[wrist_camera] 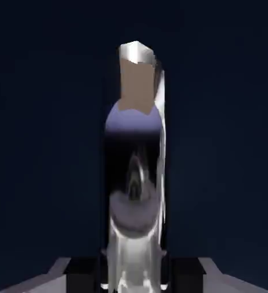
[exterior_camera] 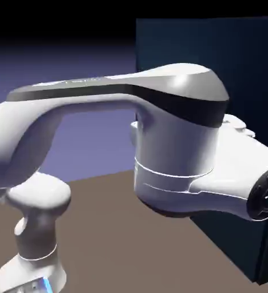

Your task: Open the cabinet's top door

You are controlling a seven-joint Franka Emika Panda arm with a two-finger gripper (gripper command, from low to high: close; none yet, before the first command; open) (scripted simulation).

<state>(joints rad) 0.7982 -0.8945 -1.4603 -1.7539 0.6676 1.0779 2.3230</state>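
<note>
1. Blue-violet backdrop behind, fading to near black toward the upper left; brown table [exterior_camera: 130, 229] below.
2. Tall dark navy cabinet [exterior_camera: 239, 63] at the exterior view's right, standing on the table, glossy and taller than the arm.
3. White arm [exterior_camera: 102, 97] rising from the lower left, bending across the middle and reaching right, up against the cabinet's front.
4. Big white elbow and wrist housings covering the middle of the cabinet face; hand and gripper hidden in the exterior view.
5. Door seam and handles not visible in the exterior view, blocked by the arm.
6. Hand view filled with dark navy door panel [wrist_camera: 44, 143], flat and close.
7. Shiny silver handle [wrist_camera: 137, 171] running up the centre of the hand view, mirroring the brown table and violet backdrop in its surface.
8. Gripper [wrist_camera: 135, 274] at the bottom edge, clenched around the handle's lower end, grey fingertips [wrist_camera: 56, 273] pressed in on either side.
9. Which of the two doors the handle belongs to: not discernible from these views.
10. Door lying flush, no gap visible along the panel.
</note>
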